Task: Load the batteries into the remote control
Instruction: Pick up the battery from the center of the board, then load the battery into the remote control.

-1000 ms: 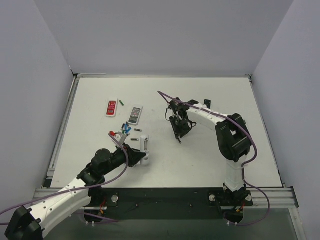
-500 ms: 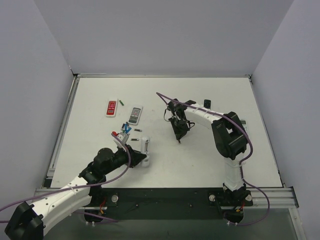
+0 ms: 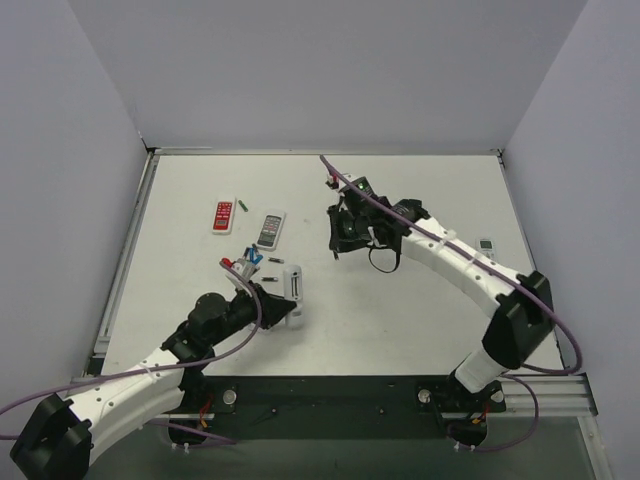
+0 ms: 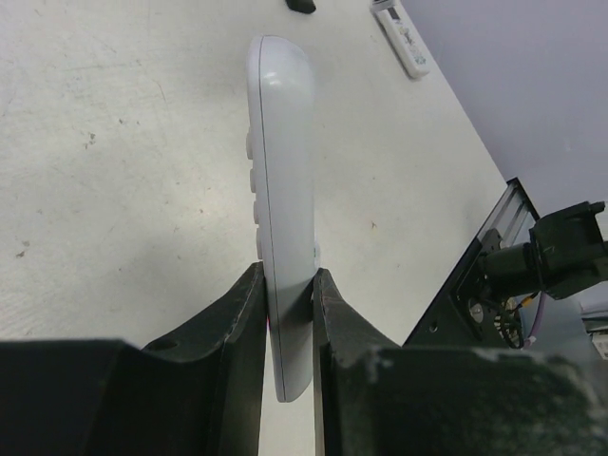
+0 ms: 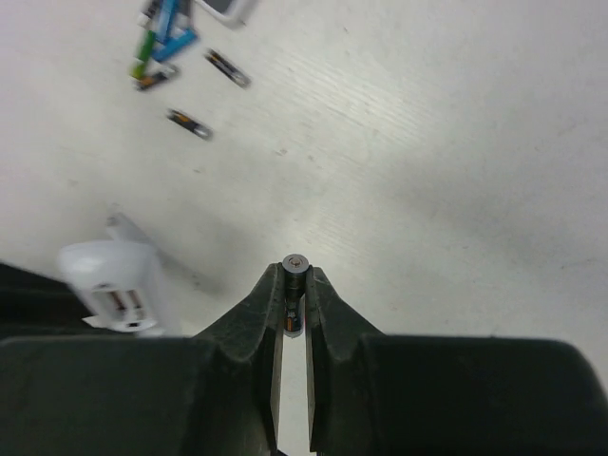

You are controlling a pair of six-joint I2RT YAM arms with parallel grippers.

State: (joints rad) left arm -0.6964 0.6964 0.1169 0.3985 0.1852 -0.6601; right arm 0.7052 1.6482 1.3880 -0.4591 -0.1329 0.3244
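Observation:
The white remote control is held above the table, and my left gripper is shut on its near end. In the right wrist view its battery recess faces the camera at lower left. A dark battery is pinched upright in my right gripper, which is shut on it. That gripper hangs above the table to the right of the remote control. Loose batteries lie beyond it, two singly and a blue and green cluster further back.
A red remote and a grey remote lie at the back left, with a green battery between them. A small white remote with a display lies at the right. The table's near rail shows in the left wrist view.
My right gripper has closed on a battery and lifted it off the table, the arm swinging out and stretching. My left gripper with the remote control has shifted slightly.

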